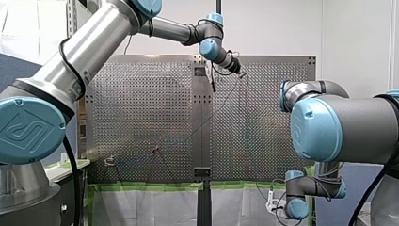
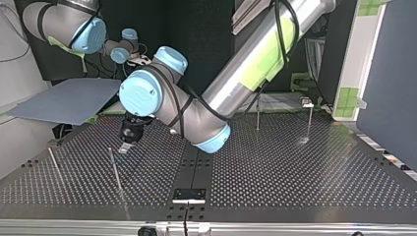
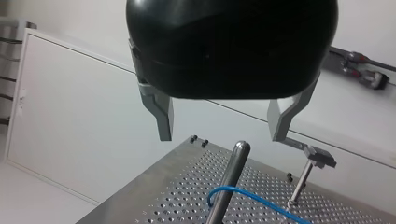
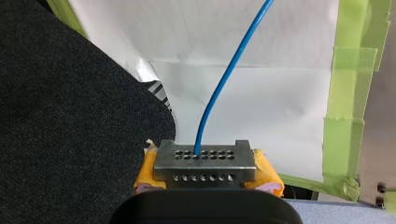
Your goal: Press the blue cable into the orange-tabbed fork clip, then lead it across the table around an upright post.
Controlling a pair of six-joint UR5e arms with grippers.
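In the left wrist view my left gripper [image 3: 224, 123] is open, its metal fingers [image 3: 161, 116] wide apart and holding nothing. Just ahead of it stands an upright post [image 3: 231, 179] with the blue cable [image 3: 243, 192] looped around it. A second, shorter post with a clip on top [image 3: 312, 161] stands beyond. In the right wrist view my right gripper [image 4: 205, 170], with yellow pads [image 4: 147, 172], is shut on a perforated metal block [image 4: 205, 161]. The blue cable [image 4: 224, 84] runs out of this block and away. I cannot make out an orange tab in any view.
In the top view my left gripper [image 2: 126, 142] hangs over the perforated table [image 2: 295, 167], beside a thin post [image 2: 116, 171]. More posts [image 2: 257, 115] stand further back, one with a clip on top [image 2: 308, 103]. In the front view my right gripper [image 1: 271, 201] sits below the table's near edge.
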